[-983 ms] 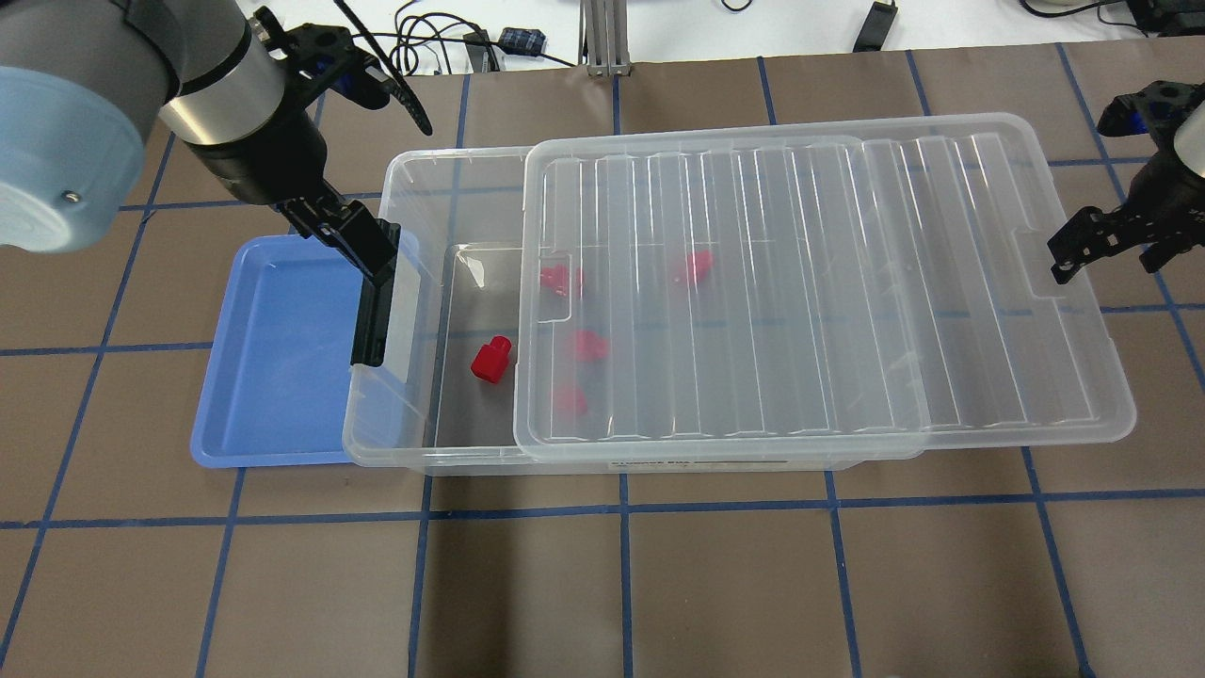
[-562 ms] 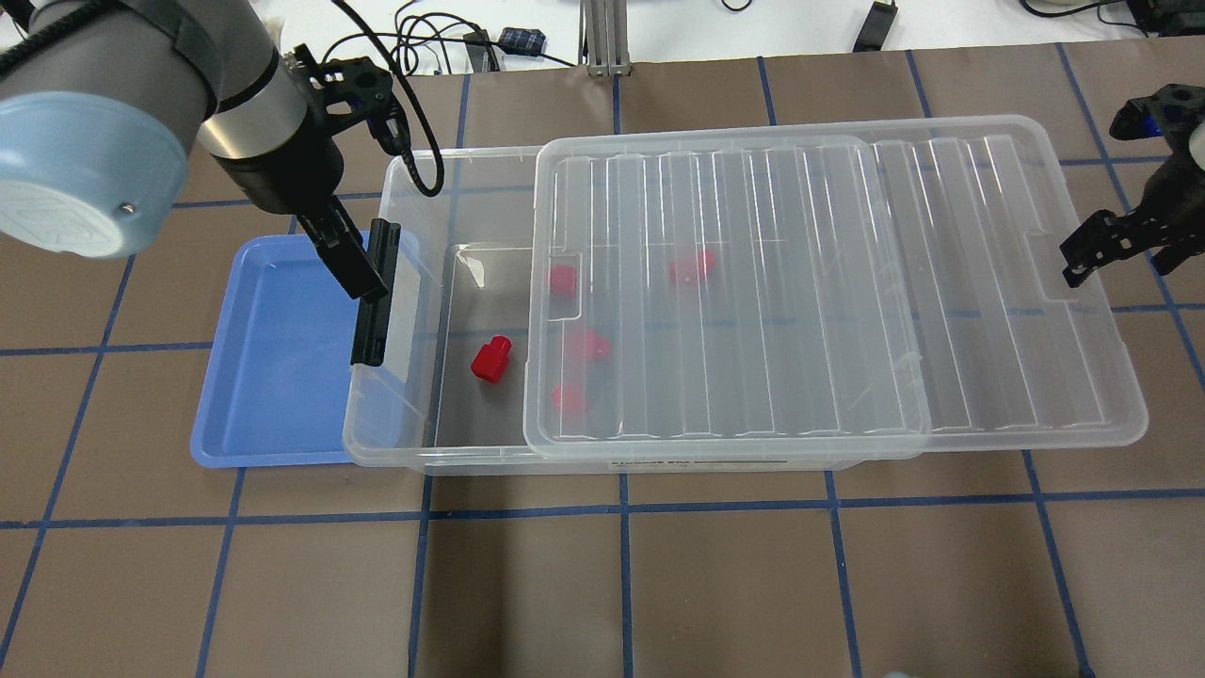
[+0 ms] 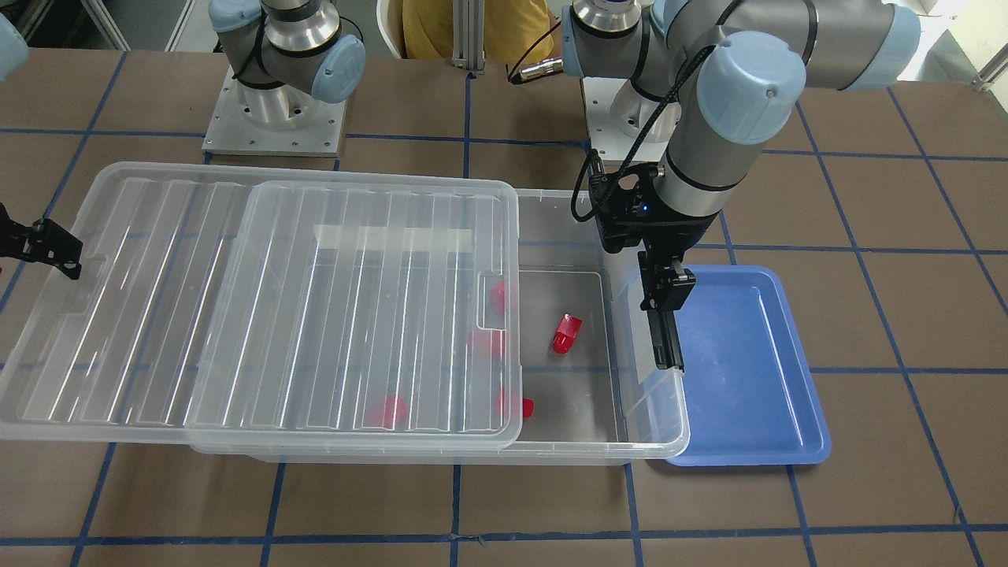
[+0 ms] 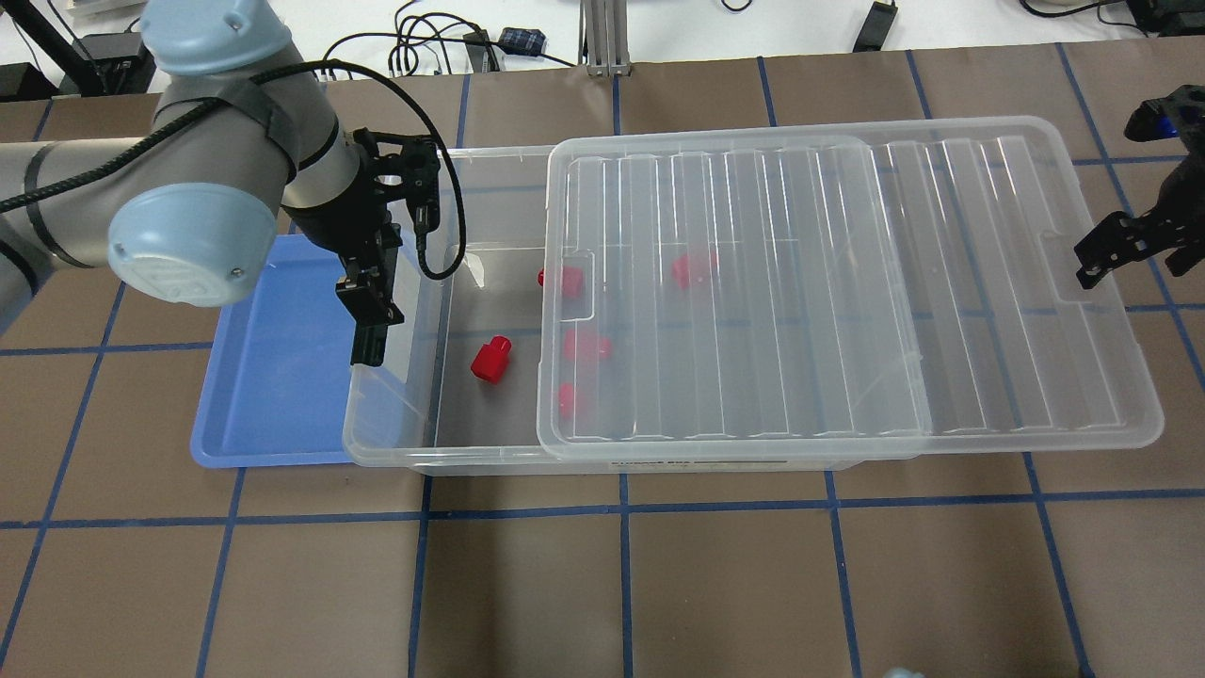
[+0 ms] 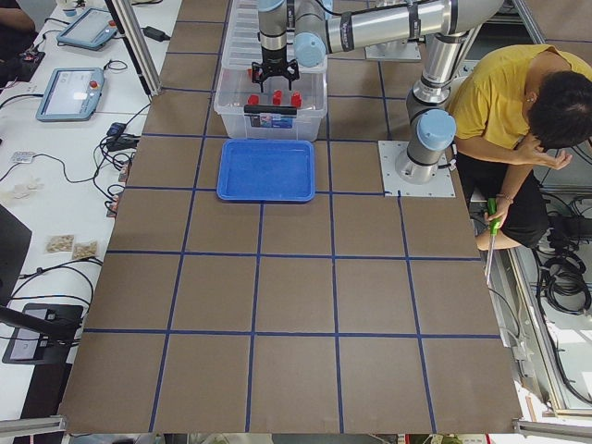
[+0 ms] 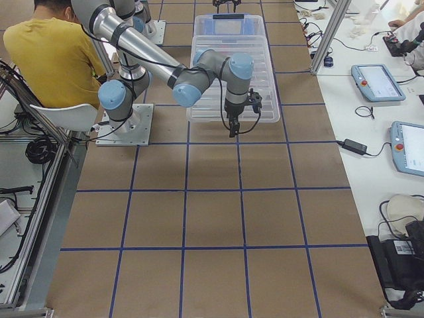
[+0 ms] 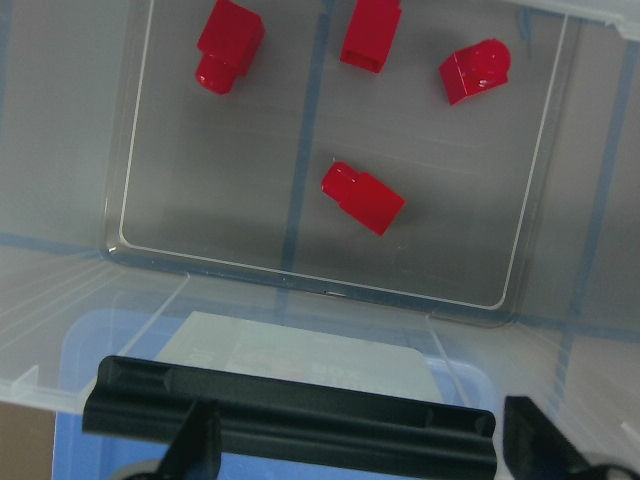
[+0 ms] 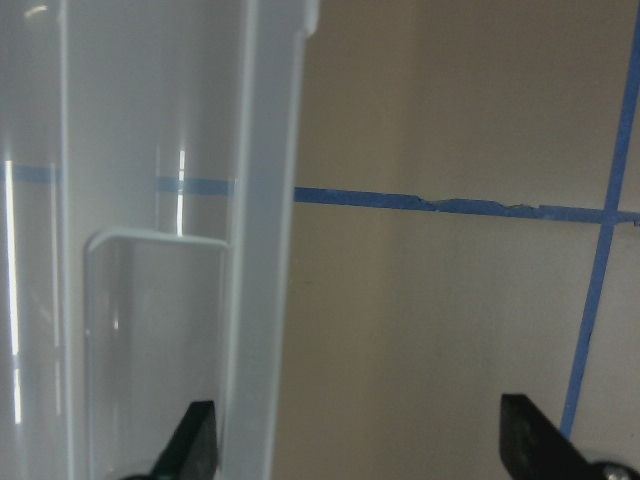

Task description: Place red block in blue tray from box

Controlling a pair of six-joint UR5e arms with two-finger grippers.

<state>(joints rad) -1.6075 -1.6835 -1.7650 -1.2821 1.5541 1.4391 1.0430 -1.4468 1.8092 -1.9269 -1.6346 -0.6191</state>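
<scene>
The box (image 4: 395,443) is a clear bin with its ribbed lid (image 4: 847,282) slid to the right, leaving its left end uncovered. One red block (image 4: 490,360) lies uncovered on the box floor, also in the left wrist view (image 7: 362,198); several more lie under the lid edge. The blue tray (image 4: 273,377) sits empty against the box's left end. My left gripper (image 4: 370,299) is open above the black latch bar (image 7: 290,415) at that end. My right gripper (image 4: 1130,247) is open and empty astride the lid's right edge (image 8: 270,200).
Cables (image 4: 424,38) and an aluminium post (image 4: 602,38) lie at the table's far edge. A seated person in yellow (image 5: 509,102) is behind the robot bases. Brown mat with blue tape lines surrounds the box.
The lid has slid further right, uncovering more of the box's left end. My right gripper has drawn back right. My left gripper has turned and come down lower over the latch bar.
</scene>
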